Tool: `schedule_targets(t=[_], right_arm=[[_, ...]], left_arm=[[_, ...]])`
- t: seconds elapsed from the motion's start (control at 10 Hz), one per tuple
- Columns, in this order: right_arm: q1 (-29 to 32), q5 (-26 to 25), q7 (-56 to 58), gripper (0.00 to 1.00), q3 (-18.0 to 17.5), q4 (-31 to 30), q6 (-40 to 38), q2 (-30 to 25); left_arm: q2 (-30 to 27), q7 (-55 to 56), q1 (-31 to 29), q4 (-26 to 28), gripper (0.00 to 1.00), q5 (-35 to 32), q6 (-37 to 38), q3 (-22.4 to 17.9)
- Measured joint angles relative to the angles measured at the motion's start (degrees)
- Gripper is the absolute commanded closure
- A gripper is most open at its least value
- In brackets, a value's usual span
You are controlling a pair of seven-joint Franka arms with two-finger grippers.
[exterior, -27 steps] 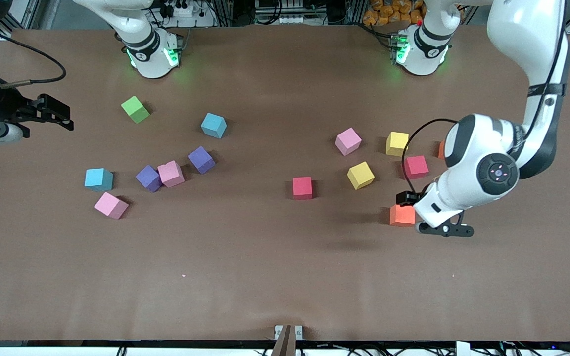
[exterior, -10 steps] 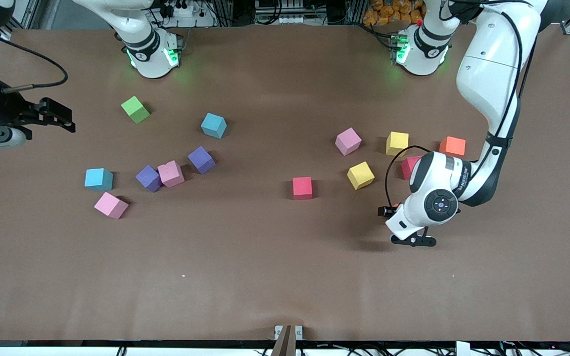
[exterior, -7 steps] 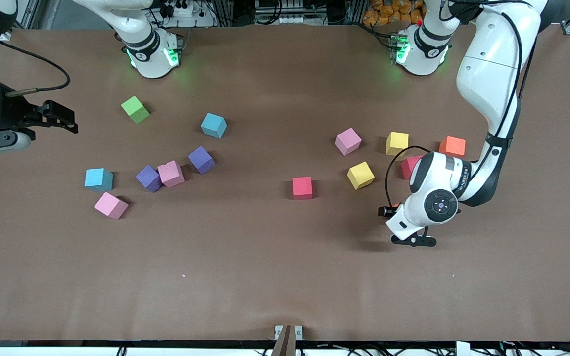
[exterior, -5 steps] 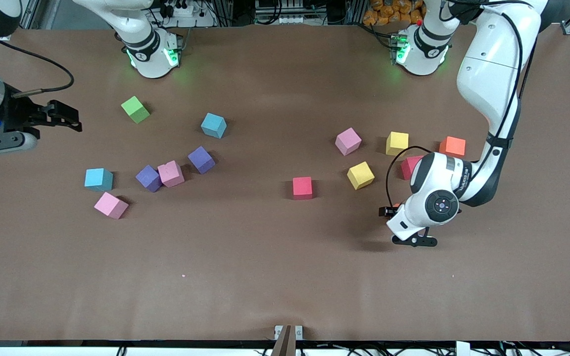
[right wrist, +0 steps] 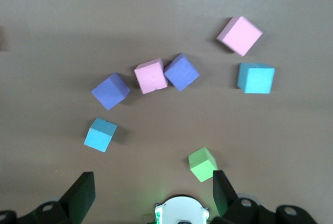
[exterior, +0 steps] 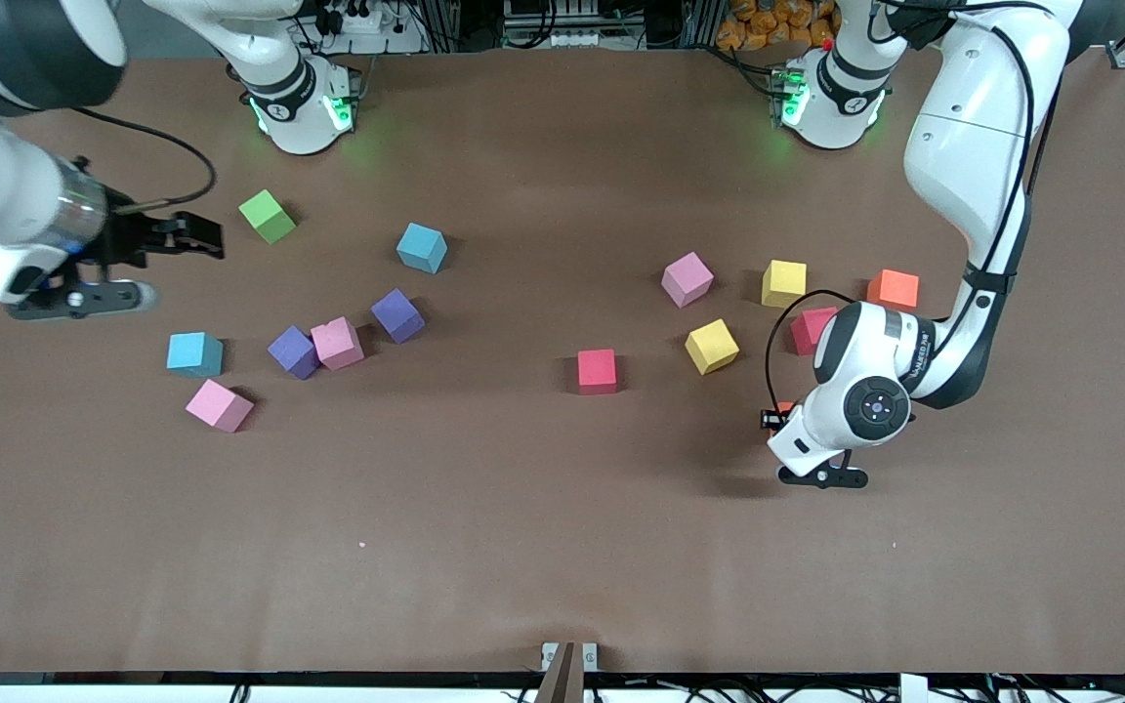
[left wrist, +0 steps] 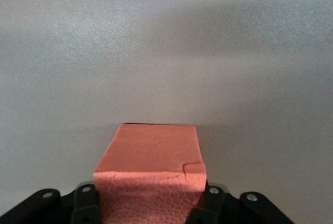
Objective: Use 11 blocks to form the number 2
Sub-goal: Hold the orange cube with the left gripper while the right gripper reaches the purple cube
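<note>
Orange block [left wrist: 151, 174] between left jaws.

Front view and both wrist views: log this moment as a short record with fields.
left gripper: shut on the orange foam cube, low at the table, toward the left arm's end
right gripper: open, empty, over the table near the lime-green foam cube
loose blocks: scattered singly on the brown table
touching pair: pink cube against purple cube
number 2: not yet started, no rows laid
</note>
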State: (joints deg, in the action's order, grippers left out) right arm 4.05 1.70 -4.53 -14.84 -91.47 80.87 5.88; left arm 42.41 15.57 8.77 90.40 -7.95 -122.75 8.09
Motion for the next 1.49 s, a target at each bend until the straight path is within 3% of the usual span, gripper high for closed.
schedule_targets(t=[0.4,0.7,0.9,1.2,1.49], right_arm=[[-2.69,1.60,-8.57,0.00,-4.80,-6.27,4.75,2.98],[-7.23,0.01,-7.25,0.00,-6.99,-8.73,6.67,5.50],[-8.45,-3.12,-6.50,0.00,-10.94,-9.04,8.39,8.91],[-10.54,-8.54,-4.92,0.00,-13.75,-10.17,11.71,13.27],[-10.30,-11.39,-3.09,0.00,-14.50,-17.21,20.33,14.98]], left_arm=[[-1.29,2.49,-0.01,-1.28,1.00,0.00,1.17,0.14],[-8.18,7.70,0.56,-1.87,1.00,0.06,7.70,3.95],[-13.07,13.82,0.72,-1.10,1.00,0.96,12.10,7.33],[-19.21,22.76,0.86,5.81,1.00,2.20,12.79,11.42],[-20.84,24.55,0.87,10.12,1.00,3.75,12.62,12.73]])
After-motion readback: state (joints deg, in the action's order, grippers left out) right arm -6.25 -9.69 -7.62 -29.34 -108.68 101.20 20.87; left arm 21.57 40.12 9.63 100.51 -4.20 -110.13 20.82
